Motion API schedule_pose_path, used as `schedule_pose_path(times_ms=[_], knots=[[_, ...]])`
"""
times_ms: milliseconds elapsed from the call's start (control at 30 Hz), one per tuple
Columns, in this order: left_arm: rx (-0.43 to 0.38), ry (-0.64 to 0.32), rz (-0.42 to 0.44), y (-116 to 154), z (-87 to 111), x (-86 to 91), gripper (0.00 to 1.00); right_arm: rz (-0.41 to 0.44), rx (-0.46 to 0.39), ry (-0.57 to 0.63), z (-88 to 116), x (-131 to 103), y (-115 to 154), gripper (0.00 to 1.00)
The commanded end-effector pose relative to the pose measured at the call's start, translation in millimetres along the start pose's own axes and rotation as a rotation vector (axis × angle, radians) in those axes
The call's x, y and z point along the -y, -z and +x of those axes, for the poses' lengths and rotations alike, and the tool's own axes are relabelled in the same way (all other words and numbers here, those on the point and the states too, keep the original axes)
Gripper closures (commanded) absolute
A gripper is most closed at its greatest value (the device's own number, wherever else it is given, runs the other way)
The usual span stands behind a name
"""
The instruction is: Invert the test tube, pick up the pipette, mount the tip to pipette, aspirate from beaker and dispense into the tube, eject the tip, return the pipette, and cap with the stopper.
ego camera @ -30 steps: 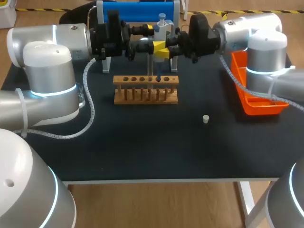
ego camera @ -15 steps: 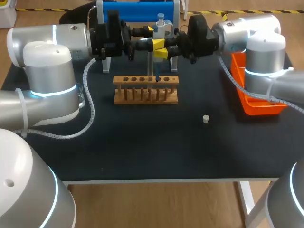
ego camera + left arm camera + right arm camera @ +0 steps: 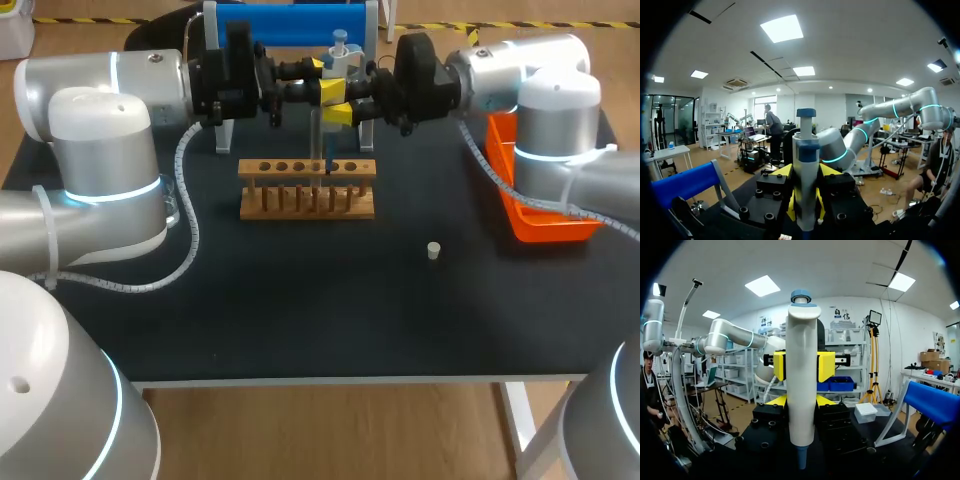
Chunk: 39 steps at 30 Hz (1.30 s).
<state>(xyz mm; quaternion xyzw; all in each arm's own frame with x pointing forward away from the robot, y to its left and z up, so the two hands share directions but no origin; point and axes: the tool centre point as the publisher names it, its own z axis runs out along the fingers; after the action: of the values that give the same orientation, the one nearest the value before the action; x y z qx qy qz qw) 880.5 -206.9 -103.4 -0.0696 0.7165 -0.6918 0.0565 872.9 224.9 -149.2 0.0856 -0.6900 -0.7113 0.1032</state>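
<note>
Black table top. Wooden tube rack sits toward the back middle, with a stand with a blue top bar behind it at the far edge. Orange tray at the right edge. Small white stopper lies alone on the bare black, in front and to the right of the rack, well apart from both grippers.

Both arms come in level from the sides and meet nose to nose above the rack.

Right gripper is clenched on the pipette. The body stands upright between its yellow tips, plunger button up, and the blue lower end points down just over the rack's holes.

Left gripper grasps the pipette too, just above the right gripper's tips. The clear test tube stands upright in the rack, close beside the pipette's lower end. The tube is faint from the head view, and neither wrist view shows it plainly — the pipette fills the middle of both.

From the left wrist the pipette stands directly ahead, very near. Whether the pipette's end sits inside the tube's mouth – cannot tell.
</note>
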Motion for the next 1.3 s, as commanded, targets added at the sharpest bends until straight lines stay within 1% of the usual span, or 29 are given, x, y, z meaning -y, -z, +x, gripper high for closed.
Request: schedule_pose_path(times_ms=[33,500,533,567,600,700,800,900,1033,1200,1300], knots=[[0.000,-0.001,0.002,0,1.2,-0.3,1.00,0.001,0.002,0.000,-1,0,-1,1.00],[0.000,-0.001,0.002,0,1.2,-0.3,1.00,0.004,-0.005,0.002,-1,-1,0,1.00],[0.000,-0.001,0.002,0,1.2,-0.3,1.00,0.004,-0.006,0.002,-1,-1,1,0.80],[0.000,-0.001,0.002,0,1.2,-0.3,1.00,0.006,-0.006,0.001,-1,-1,1,0.55],[0.000,-0.001,0.002,0,1.2,-0.3,1.00,0.006,-0.006,0.001,-1,-1,1,0.01],[0.000,-0.001,0.002,0,1.2,-0.3,1.00,0.004,-0.007,0.002,-1,-2,4,0.00],[0.000,-0.001,0.002,0,1.2,-0.3,1.00,0.004,-0.007,0.004,1,-4,14,0.00],[0.000,-0.001,0.002,0,1.2,-0.3,1.00,0.006,-0.004,0.005,2,-5,30,0.00],[0.000,-0.001,0.002,0,1.2,-0.3,1.00,0.026,0.030,0.013,0,-5,55,0.00],[0.000,-0.001,0.002,0,1.2,-0.3,1.00,0.078,0.097,0.012,-19,2,81,0.00],[0.000,-0.001,0.002,0,1.2,-0.3,1.00,0.114,0.142,0.013,-41,7,90,0.00]])
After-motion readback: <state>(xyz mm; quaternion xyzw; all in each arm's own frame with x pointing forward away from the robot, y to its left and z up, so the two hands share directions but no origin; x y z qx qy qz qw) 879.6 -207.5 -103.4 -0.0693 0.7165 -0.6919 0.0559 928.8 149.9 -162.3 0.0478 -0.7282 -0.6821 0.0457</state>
